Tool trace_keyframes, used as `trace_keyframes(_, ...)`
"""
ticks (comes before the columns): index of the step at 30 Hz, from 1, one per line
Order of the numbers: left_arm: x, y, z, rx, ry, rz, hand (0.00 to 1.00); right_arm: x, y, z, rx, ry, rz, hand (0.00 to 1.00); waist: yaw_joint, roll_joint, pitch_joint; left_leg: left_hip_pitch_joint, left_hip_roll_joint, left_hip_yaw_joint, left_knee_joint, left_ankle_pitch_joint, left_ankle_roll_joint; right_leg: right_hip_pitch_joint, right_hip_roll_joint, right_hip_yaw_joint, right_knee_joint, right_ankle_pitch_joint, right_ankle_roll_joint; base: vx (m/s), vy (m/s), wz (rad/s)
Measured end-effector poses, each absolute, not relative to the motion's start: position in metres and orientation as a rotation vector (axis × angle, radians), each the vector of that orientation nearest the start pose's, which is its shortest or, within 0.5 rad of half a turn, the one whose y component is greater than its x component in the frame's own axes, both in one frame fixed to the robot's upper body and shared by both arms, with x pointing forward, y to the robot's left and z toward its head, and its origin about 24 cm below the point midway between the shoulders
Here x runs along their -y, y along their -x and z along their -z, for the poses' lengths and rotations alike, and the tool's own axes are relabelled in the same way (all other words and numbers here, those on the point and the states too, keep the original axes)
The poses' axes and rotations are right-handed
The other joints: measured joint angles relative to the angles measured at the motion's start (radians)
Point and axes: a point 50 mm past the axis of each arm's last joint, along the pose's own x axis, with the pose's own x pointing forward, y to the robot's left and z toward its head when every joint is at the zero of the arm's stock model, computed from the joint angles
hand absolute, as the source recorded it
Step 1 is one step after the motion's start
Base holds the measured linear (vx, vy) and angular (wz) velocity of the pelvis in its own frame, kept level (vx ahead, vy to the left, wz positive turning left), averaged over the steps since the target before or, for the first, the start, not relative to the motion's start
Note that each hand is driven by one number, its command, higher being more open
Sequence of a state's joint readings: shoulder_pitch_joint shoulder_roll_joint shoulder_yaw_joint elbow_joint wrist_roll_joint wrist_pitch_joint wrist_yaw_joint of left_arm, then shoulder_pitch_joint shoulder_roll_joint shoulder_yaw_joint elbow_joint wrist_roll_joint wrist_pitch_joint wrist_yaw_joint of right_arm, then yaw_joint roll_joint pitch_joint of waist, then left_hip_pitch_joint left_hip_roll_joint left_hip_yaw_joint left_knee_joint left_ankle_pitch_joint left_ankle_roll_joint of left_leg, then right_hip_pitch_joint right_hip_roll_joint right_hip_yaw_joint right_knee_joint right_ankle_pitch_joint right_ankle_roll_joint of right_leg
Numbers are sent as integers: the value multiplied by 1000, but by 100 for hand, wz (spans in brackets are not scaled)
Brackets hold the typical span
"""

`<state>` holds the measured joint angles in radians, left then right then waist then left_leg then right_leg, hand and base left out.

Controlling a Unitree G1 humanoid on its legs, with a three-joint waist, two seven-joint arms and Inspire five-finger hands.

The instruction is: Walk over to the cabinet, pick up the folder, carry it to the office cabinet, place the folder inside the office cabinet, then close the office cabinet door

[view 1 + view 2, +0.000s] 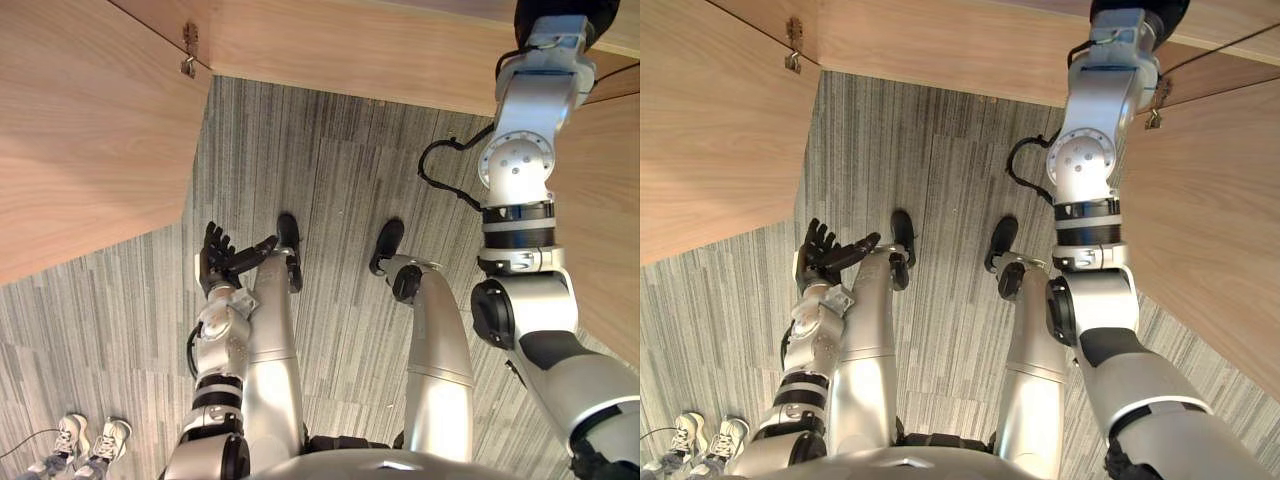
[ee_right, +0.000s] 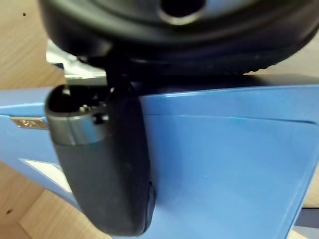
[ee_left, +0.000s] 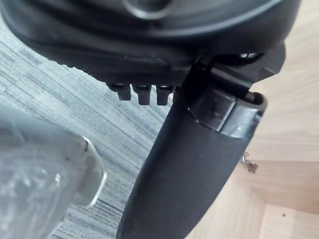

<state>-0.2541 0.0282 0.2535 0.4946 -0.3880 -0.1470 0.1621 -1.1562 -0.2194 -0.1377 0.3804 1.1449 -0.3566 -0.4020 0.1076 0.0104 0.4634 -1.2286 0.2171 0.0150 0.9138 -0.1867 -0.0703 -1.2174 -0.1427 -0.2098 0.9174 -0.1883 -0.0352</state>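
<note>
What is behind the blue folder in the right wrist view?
Light wood shows past the edges of the folder; the right hand has its thumb across the front. Directly behind is covered.

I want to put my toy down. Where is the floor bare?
Grey carpet lies bare between the left wooden door and the cabinet front. It is crowded by a person's shoes lower left, and on the right, by the robot's right arm.

Light bright, diffuse, even across cabinet door [image 1: 90,130]. Only faint soft shadows on carpet [image 1: 330,160] beside the door. Mild sheen on folder [image 2: 224,164]; left hand [image 3: 149,40] renders near-black, detail lost.
</note>
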Motion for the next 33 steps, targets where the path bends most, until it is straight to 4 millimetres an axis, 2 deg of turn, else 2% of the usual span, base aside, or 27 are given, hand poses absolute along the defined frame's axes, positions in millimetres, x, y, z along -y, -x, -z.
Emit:
trace_keyframes(8,-207,-281,-3,-78,483,-408,100,182,-364,-360,758,-1245,31,0,2,0,0,-14,-8,-4,-25,11,-7,-18,-8,-8,-10,-4,-5,5,43,5)
trace_keyframes(9,-207,-280,-3,-79,489,-408,100,185,-364,-363,759,-1245,33,100,3,0,0,-14,-9,-5,-28,12,-8,-18,-9,-10,-9,-6,-8,2,40,5)
trace_keyframes(19,-200,-279,-7,-61,481,-357,100,202,-363,-378,787,-1198,58,100,16,0,0,-14,-14,-16,-63,32,-16,-18,-13,-29,-22,-9,-12,-4,19,5)
trace_keyframes(33,-199,-276,-6,-61,475,-351,100,201,-368,-375,765,-1126,50,100,20,1,-1,-5,-8,-15,-57,32,-16,-3,-8,-30,-27,-6,-15,-14,33,-1)
